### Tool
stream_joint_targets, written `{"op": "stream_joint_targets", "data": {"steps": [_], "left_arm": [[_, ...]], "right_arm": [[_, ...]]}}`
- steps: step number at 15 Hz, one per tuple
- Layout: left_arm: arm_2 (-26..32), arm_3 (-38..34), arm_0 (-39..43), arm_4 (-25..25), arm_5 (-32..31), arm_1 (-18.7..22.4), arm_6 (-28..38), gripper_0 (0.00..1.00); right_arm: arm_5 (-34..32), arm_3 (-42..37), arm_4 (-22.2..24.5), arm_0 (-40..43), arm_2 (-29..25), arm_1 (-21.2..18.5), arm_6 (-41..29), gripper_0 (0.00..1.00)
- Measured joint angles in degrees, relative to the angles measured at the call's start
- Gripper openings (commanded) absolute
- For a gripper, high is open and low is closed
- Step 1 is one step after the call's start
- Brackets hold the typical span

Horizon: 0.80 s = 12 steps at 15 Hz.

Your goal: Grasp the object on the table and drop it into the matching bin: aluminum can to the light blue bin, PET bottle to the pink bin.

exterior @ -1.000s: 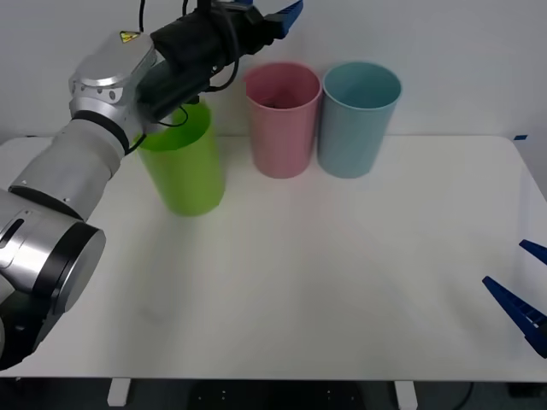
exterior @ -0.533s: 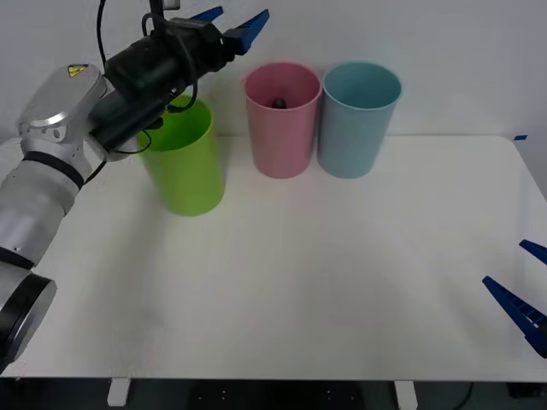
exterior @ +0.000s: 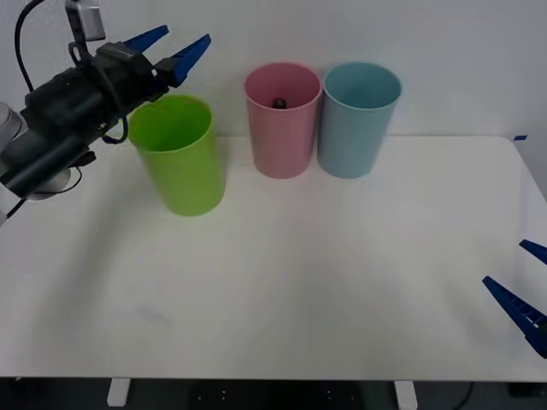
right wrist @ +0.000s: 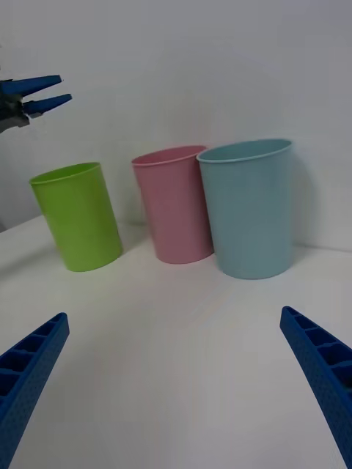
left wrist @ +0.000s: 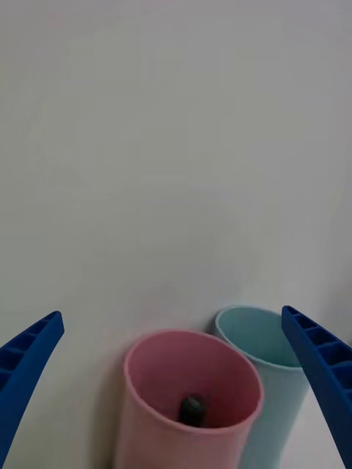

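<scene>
Beyond and to the right of the left gripper (exterior: pixel 168 47), the PET bottle (exterior: pixel 279 103) lies inside the pink bin (exterior: pixel 282 120). The fingers are spread and empty. Judgement: deposit complete; withdraw above the lime green bin (exterior: pixel 177 166) rim, avoiding contact. The right gripper (exterior: pixel 523 295) waits released at the table (exterior: pixel 342 282) edge.

Left gripper (exterior: pixel 169 48) withdrew leftward — off pink bin (exterior: pixel 282 120).

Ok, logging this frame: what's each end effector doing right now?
Left end effector: open, empty, raised above the lime green bin.
Right end effector: open, empty, raised above the table at its right edge.
</scene>
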Motion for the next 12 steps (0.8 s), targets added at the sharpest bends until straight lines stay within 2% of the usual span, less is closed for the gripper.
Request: {"op": "stream_joint_targets", "data": {"steps": [4, 9, 12], "left_arm": [[6.04, -8.50, 11.72, 3.81, -3.02, 7.74, -1.30, 1.00], [19.52, -13.92, 27.71, 3.68, -11.72, 11.00, -2.36, 1.00], [26.83, -14.95, 35.07, 0.43, -17.41, 11.36, -2.41, 1.00]], "right_arm": [[0.00, 0.00, 0.00, 0.00, 0.00, 0.00, 0.00, 1.00], [0.00, 0.00, 0.00, 0.00, 0.00, 0.00, 0.00, 1.00], [0.00, 0.00, 0.00, -0.01, 0.00, 0.00, 0.00, 1.00]]}}
